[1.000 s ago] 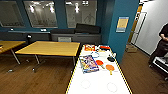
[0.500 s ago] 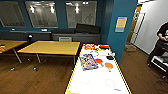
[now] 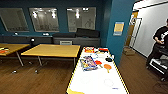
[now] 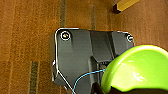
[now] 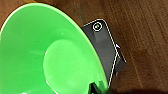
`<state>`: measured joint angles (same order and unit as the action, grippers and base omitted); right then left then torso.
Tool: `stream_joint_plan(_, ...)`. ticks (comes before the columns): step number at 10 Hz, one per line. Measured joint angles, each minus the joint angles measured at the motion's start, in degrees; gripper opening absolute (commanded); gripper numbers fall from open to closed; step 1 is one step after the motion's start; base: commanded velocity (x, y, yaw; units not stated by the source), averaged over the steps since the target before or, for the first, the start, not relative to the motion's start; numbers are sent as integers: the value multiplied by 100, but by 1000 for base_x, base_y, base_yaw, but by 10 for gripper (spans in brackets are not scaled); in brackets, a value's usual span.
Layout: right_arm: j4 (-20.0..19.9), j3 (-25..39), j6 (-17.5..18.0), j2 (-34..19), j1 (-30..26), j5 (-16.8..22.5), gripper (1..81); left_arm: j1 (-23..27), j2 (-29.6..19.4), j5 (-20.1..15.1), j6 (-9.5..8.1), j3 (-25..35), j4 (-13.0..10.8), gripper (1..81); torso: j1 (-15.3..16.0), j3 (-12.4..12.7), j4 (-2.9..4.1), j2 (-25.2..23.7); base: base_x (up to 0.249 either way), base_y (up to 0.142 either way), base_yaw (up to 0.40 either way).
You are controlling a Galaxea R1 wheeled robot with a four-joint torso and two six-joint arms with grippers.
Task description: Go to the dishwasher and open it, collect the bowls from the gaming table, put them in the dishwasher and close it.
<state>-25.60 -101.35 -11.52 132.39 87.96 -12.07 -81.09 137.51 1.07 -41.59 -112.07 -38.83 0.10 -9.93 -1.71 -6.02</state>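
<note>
Tabletop [image 3: 100, 82] of the gaming table: long, white, yellow-edged, extending forward from the head camera toward a teal pillar [image 3: 117, 30]. Items at its far end: one colourful game box [image 3: 88, 63], two orange-red paddles [image 3: 107, 66], one dark object [image 3: 108, 59], and further red and orange pieces, too blurred to count. Left of it stand two wooden tables [image 3: 53, 50], one near, one at the picture edge. One person [image 3: 160, 42] in dark clothing stands at the far right on the wood floor [image 3: 45, 77].

Left wrist view: one lime-green bowl [image 4: 137, 68] close to the camera, open side facing it, above the wood floor. Right wrist view: one bright green bowl [image 5: 45, 57], interior facing the camera. Each bowl sits at its arm's end effector; whether the fingers are apart, together or clamped on the bowl, I cannot tell. Dishwasher: nowhere visible.
</note>
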Motion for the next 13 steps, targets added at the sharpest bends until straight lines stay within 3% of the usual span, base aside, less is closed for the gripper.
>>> stream_joint_plan(4,0,-110,0,160,-4,35,10,-5,78,0,0,-100,-50,10,0,-5,0,-2,-130,0,0)
stream_joint_plan(13,149,-820,-2,647,30,163,10,-243,719,88,0,-1398,-108,10,-2,-5,0,-5,-147,0,0)
